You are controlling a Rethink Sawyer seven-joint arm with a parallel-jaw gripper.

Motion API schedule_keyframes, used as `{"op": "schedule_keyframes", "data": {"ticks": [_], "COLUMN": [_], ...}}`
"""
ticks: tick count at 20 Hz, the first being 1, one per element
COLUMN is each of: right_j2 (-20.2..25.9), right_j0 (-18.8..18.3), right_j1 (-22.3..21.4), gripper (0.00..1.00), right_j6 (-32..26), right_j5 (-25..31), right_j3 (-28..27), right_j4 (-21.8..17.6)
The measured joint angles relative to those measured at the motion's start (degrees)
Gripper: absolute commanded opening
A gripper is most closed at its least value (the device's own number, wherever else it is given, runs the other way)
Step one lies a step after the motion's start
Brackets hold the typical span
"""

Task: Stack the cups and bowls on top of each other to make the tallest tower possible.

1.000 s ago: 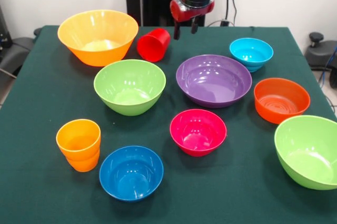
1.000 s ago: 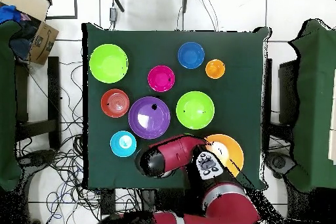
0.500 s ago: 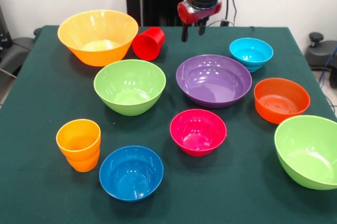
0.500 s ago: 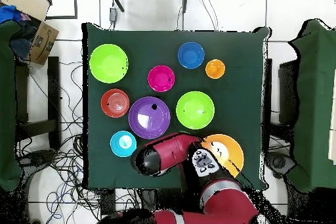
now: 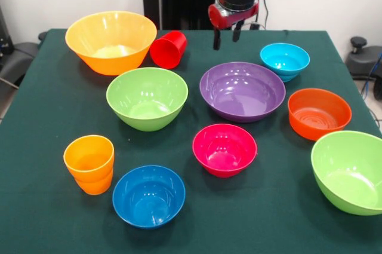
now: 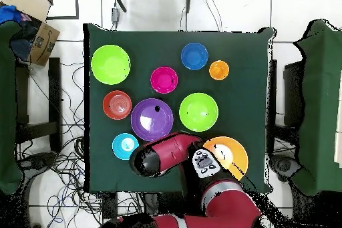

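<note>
The claw point(image 5: 227, 34) hangs above the far part of the counter point(image 5: 48, 104), its two dark fingers point(image 5: 216, 38) apart with a narrow gap and nothing between them; it hovers between the red cup point(image 5: 168, 49) and the light blue bowl point(image 5: 285, 60), just beyond the far rim of the purple bowl point(image 5: 242, 91); in the overhead view the red arm point(image 6: 167, 155) covers the claw itself. The red cup lies tipped on its side, mouth turned toward the camera, touching or just beside the large yellow-orange bowl point(image 5: 111, 41); no tower stands, and every bowl sits apart and upright on the green cloth. One lime green bowl point(image 5: 147, 97) sits left of the purple bowl; the other lime green bowl point(image 5: 349, 171) sits at the near right edge; the orange bowl point(image 5: 319, 112) lies between it and the light blue bowl; the small pink bowl point(image 5: 224, 149) sits in front of the purple one; the dark blue bowl point(image 5: 148, 195) is nearest the camera, with the orange cups point(image 5: 89, 163) nested one in another just to its left. In the overhead view a cardboard box point(image 6: 35, 30) rests off the counter at the top left corner, and cables point(image 6: 67, 165) trail across the floor.
</note>
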Motion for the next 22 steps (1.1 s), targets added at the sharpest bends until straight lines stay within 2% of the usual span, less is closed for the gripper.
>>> {"op": "schedule_keyframes", "data": {"ticks": [22], "right_j2": [0.64], "right_j0": [-4.45], "right_j1": [0.50], "gripper": [1.00], "right_j6": [0.00], "right_j5": [1.95], "right_j3": [-5.68], "right_j4": [0.01]}}
